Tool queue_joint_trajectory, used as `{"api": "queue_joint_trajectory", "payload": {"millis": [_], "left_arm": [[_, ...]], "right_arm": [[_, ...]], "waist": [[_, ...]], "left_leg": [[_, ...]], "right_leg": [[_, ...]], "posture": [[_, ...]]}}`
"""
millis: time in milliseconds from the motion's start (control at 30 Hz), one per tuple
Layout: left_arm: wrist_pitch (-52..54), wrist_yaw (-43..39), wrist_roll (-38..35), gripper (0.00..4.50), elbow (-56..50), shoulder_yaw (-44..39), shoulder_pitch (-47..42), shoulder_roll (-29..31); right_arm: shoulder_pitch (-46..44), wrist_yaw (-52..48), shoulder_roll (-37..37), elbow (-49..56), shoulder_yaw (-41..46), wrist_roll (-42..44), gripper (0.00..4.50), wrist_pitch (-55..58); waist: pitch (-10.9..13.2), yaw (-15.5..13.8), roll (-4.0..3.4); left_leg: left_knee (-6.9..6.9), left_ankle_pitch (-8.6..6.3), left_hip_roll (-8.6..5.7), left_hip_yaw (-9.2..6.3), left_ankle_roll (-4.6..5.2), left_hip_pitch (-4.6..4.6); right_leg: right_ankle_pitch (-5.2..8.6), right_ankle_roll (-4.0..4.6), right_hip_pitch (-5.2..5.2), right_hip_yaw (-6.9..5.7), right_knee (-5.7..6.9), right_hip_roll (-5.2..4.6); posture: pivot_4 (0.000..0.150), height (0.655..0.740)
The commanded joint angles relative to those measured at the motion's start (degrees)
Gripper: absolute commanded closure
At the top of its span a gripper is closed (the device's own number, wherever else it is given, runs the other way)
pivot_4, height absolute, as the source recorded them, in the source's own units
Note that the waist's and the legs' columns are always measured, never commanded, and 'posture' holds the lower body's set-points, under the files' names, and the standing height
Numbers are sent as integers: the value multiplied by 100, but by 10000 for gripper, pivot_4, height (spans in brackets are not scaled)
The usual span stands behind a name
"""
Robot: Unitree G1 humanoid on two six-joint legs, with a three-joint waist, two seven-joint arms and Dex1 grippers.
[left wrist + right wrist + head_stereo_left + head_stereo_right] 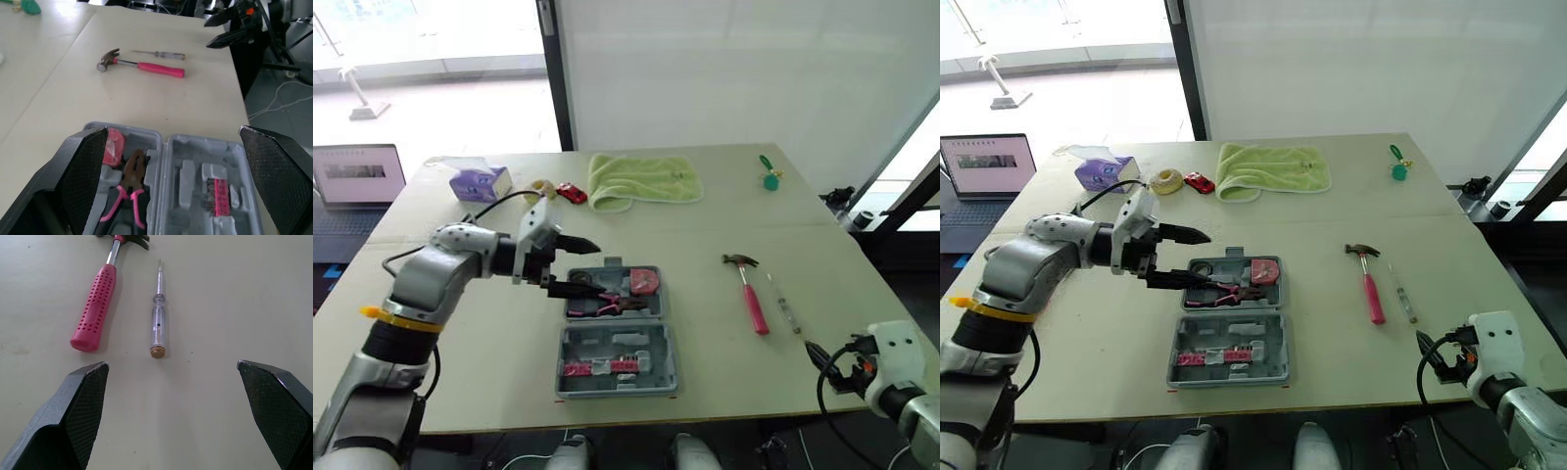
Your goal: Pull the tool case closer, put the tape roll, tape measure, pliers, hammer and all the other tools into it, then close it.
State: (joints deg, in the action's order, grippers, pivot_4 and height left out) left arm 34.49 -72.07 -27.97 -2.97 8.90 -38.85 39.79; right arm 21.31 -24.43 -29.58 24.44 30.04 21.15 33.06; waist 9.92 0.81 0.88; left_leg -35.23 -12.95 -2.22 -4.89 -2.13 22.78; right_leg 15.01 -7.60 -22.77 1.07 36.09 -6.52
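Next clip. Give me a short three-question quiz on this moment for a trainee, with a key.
1. True or false: the hammer already lies inside the tool case.
2. Which tool lies in the case? A) pliers B) a saw C) a wrench
3. Is the left gripper open or shut?
Key: 1 false; 2 A; 3 open.
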Motion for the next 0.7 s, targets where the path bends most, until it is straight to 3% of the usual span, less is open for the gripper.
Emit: {"api": "queue_joint_trajectory", "payload": {"millis": [33, 267, 467, 700], "left_arm": [[107, 88, 32, 0, -285, -19, -72, 60], [217, 435, 24, 0, -681, -150, 121, 85], [529, 912, -67, 0, -1193, -382, 359, 174], [834, 1299, -182, 0, -1713, -706, 725, 377]], "right_arm": [[24, 62, 30, 234, 169, 81, 585, -4], [-1050, 262, -400, -664, -223, -264, 585, 139], [-2609, -27, -728, -2503, -880, -489, 585, 111], [-3545, -210, -650, -3799, -1372, -604, 585, 174]], "waist": [[0, 0, 0], [1, 13, 1], [4, 8, 2], [6, 7, -2]], "left_leg": [[0, 0, 0, 0, 0, 0], [-3, 0, 0, 2, 0, -2], [-2, 1, -1, 1, 1, -2], [-4, 1, -3, 1, 1, 0]], "right_leg": [[0, 0, 0, 0, 0, 0], [2, 6, 2, 4, -1, -1], [-1, 1, 1, 3, 1, 2], [-2, -1, 2, 4, 3, 2]], "posture": [[1500, 7367], [1500, 7367], [1500, 7367], [1500, 7367]]}}
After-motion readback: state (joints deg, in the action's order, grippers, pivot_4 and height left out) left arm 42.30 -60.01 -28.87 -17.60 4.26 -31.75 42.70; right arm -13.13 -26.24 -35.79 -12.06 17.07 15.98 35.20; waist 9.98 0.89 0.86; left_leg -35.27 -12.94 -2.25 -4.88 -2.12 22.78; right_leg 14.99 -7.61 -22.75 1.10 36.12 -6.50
